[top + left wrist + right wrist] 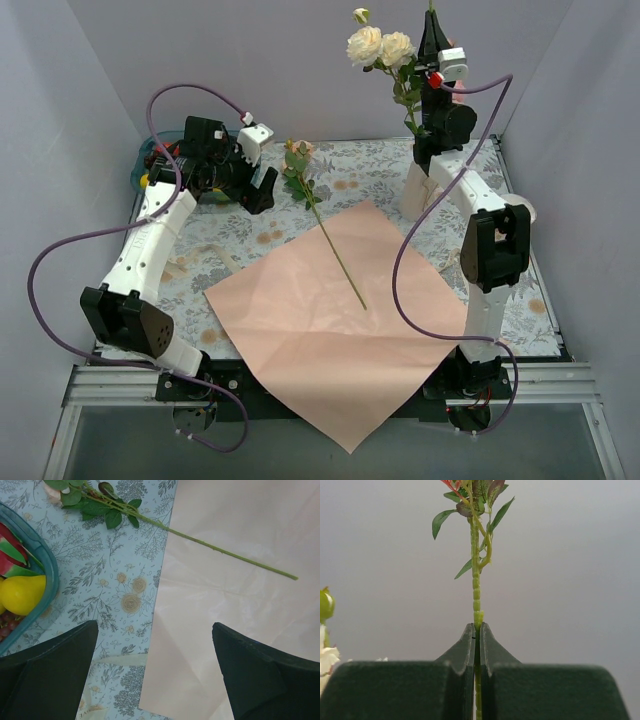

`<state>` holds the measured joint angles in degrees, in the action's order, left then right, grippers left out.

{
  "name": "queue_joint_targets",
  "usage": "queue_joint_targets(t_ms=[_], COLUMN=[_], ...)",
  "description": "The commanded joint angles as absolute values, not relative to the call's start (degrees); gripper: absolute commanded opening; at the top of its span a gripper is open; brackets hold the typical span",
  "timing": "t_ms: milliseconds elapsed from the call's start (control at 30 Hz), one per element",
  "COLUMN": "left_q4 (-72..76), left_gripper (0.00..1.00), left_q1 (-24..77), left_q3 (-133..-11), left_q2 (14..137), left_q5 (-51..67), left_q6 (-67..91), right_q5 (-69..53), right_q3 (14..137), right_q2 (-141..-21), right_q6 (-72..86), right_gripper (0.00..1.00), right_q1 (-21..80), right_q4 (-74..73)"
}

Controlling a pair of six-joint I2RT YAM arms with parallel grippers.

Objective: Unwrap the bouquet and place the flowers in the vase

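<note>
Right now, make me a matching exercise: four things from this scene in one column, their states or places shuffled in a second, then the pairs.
Column one:
1. left claw
2. right claw
3. paper sheet
4. loose rose

Column two:
A. shut on a flower stem
B. spread open on the table
C. open, holding nothing
D. lying down, stem end on the paper

Pairs: 1-C, 2-A, 3-B, 4-D
</note>
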<state>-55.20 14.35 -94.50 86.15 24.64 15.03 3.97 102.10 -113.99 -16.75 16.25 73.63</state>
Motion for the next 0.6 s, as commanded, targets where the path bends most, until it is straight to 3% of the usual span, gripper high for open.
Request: queue_joint_targets(t_ms=[0, 567], left_q4=[-58.2, -60.3], left_gripper=[0.98, 0.98], left_q1=[14.2, 14.2], left_q3=[-98.1, -103.2], left_q2=[88.1, 94.4], left_q5=[22.9, 22.2], left_q6=[13.4, 12.0], right_q5=[4.4, 9.8], right_q3=[107.8, 104.4], right_q2=[-117.0, -119.1], right_q6=[-16.5, -14.6], right_gripper=[0.01, 0.01], right_q1=[14.9, 13.1], right_q4=[101.4, 108.5])
